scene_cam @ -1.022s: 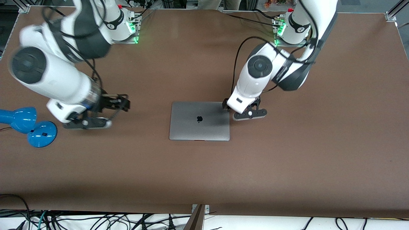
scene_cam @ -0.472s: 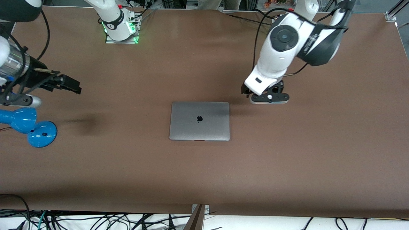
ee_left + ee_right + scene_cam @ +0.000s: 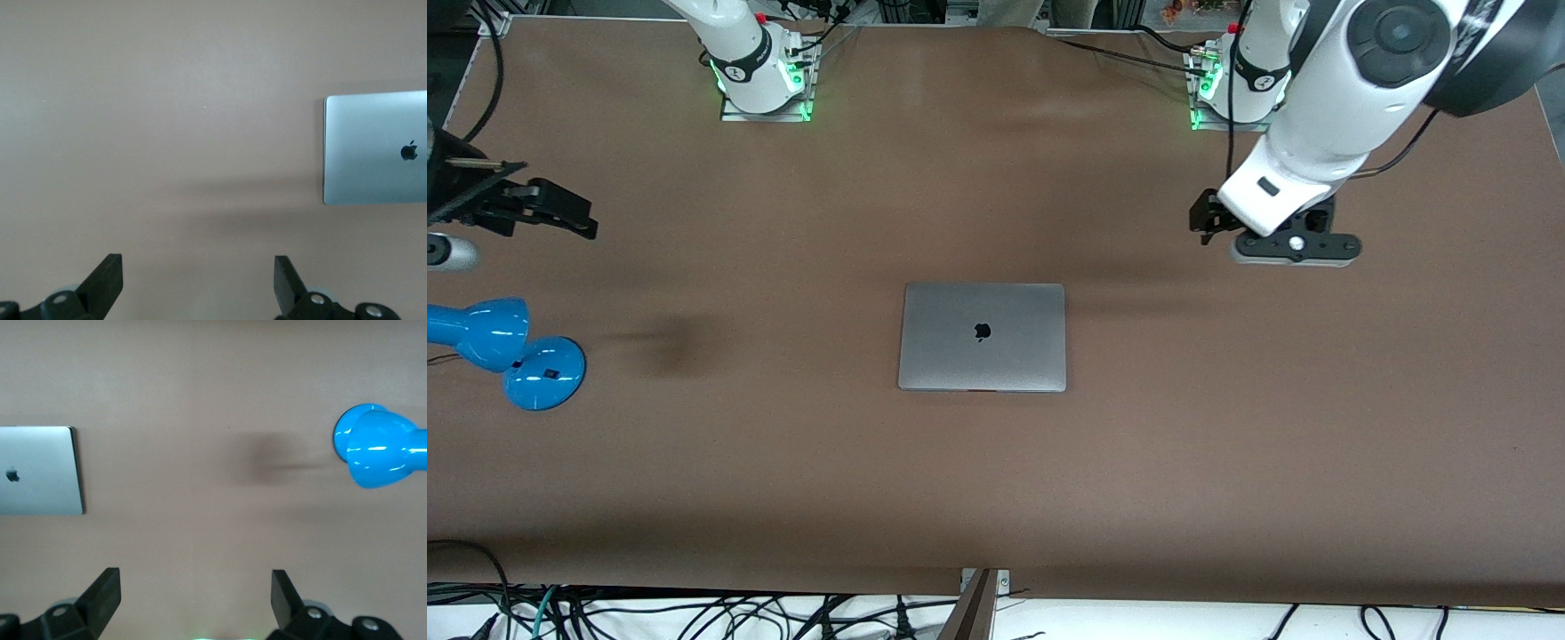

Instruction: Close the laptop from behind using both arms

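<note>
The silver-grey laptop point(image 3: 983, 336) lies shut and flat in the middle of the brown table, its lid with the black apple logo facing up. It also shows in the left wrist view point(image 3: 377, 147) and in the right wrist view point(image 3: 40, 470). My left gripper point(image 3: 1203, 218) is open and empty, up over bare table toward the left arm's end, well clear of the laptop; its jaws stand wide apart in its wrist view point(image 3: 197, 267). My right gripper point(image 3: 560, 213) is open and empty over bare table toward the right arm's end point(image 3: 195, 583).
A blue lamp point(image 3: 507, 351) lies on the table near the edge at the right arm's end, below the right gripper in the front view; it also shows in the right wrist view point(image 3: 377, 447). The arm bases point(image 3: 765, 71) stand along the table's back edge.
Both grippers have risen and drawn away from the laptop, each toward its own end of the table. The laptop has stayed shut and has not moved.
</note>
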### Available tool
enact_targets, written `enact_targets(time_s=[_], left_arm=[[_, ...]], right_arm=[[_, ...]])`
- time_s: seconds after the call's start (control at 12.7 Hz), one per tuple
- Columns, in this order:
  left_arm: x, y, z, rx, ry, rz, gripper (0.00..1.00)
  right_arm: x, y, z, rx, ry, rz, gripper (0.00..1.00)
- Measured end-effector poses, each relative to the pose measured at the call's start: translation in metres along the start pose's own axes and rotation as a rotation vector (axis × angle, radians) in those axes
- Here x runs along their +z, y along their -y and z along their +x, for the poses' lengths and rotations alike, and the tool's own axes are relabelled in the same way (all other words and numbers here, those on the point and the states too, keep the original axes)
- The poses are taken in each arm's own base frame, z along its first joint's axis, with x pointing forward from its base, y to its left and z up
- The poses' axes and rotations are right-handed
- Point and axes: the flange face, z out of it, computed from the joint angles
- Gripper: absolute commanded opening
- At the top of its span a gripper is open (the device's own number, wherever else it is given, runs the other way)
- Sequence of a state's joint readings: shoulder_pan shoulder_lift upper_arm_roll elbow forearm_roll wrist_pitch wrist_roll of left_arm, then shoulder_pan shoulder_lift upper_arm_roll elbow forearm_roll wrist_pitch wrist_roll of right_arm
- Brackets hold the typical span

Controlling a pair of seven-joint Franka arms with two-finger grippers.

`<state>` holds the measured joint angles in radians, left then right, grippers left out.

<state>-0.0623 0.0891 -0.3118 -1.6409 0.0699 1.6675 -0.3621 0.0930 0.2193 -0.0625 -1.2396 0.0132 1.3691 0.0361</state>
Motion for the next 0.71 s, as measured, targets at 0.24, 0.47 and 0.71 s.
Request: enact_targets(time_s=[0.24, 0.47, 0.71], left_arm=[[-0.016, 0.028, 0.004, -0.002, -0.014, -0.035, 1.0], [-0.022, 0.062, 0.008, 0.03, -0.009, -0.083, 1.0], [-0.023, 0.102, 0.008, 0.069, 0.009, -0.079, 1.0]], right_arm=[[0.008, -0.017, 0.001, -0.013, 0.019, -0.017, 1.0], [0.01, -0.017, -0.001, -0.032, 0.042, -0.035, 1.0], [0.011, -0.017, -0.003, -0.037, 0.053, -0.036, 1.0]])
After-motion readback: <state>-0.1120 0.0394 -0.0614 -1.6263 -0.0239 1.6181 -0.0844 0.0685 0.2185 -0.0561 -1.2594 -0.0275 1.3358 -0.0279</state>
